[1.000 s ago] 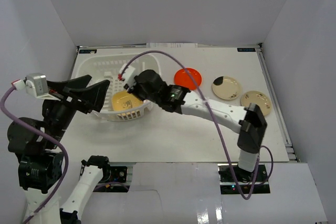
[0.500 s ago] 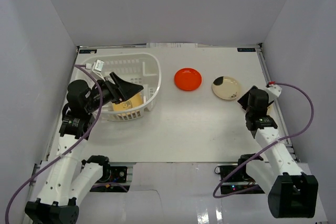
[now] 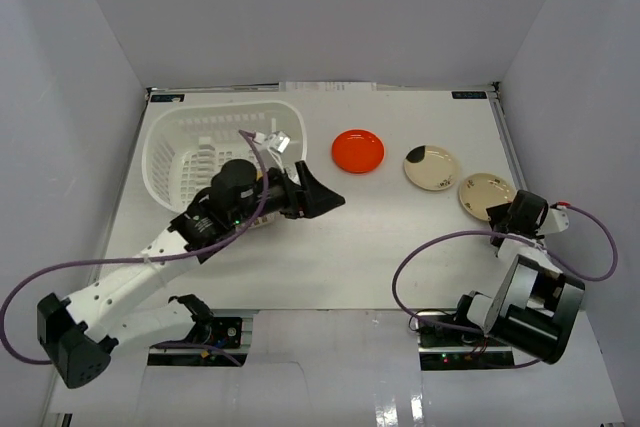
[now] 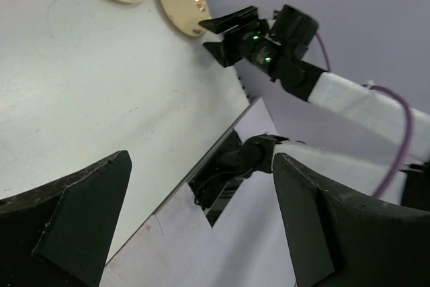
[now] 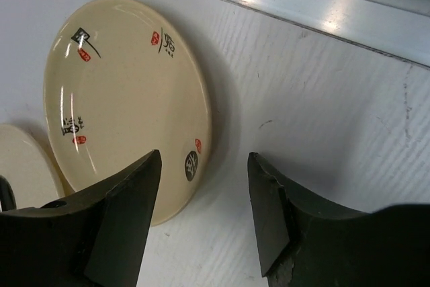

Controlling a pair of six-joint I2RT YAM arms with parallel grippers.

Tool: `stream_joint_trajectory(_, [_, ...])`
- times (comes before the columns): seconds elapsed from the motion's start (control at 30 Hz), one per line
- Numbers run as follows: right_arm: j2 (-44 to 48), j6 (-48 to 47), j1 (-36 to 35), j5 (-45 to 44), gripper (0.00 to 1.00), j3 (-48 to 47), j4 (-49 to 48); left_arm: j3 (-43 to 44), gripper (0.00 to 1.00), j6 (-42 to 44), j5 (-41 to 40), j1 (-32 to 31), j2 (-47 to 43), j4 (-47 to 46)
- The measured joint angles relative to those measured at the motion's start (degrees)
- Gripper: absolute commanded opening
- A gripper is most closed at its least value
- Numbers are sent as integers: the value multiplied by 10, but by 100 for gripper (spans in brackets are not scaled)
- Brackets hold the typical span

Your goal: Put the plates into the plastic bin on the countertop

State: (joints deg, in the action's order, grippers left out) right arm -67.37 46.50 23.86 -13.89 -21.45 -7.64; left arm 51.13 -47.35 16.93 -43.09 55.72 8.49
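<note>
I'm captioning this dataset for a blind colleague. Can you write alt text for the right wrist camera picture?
A cream plate with small red and black prints lies flat on the white countertop, the right gripper's two dark fingers open close to its rim. Another pale plate peeks in at left; a metal rail crosses the top.

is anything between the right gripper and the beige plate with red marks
Nothing visible does. The right gripper is open right at the rim of the plate, and only the plate's rim and bare countertop show in the gap between its fingers.
</note>
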Motion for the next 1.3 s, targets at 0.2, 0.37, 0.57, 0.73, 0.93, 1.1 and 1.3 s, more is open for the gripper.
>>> stream_joint_trajectory(0.2, [-94, 31, 13, 50, 35, -2, -122, 1, 95, 2, -149, -98, 118, -19])
stream_joint_trajectory(0.37, [-140, 55, 16, 72, 8, -1, -181, 18, 95, -5, -232, -115, 219, -50])
stream_joint_trajectory(0.57, [-64, 77, 17, 80, 8, 42, -189, 67, 95, -33, -324, -117, 348, -95])
stream_joint_trajectory(0.73, [90, 81, 16, 83, 8, 73, -139, 165, 91, -87, -389, -118, 486, -97])
stream_joint_trajectory(0.93, [243, 68, 1, 116, 8, 58, -99, 239, 82, -188, -457, -111, 600, -50])
stream_joint_trajectory(1.1, [228, 55, -37, 165, 8, 21, -83, 294, 80, -256, -494, -90, 648, -6])
stream_joint_trajectory(1.3, [220, 42, -99, 209, 8, 13, -83, 328, 79, -313, -509, -63, 669, 21])
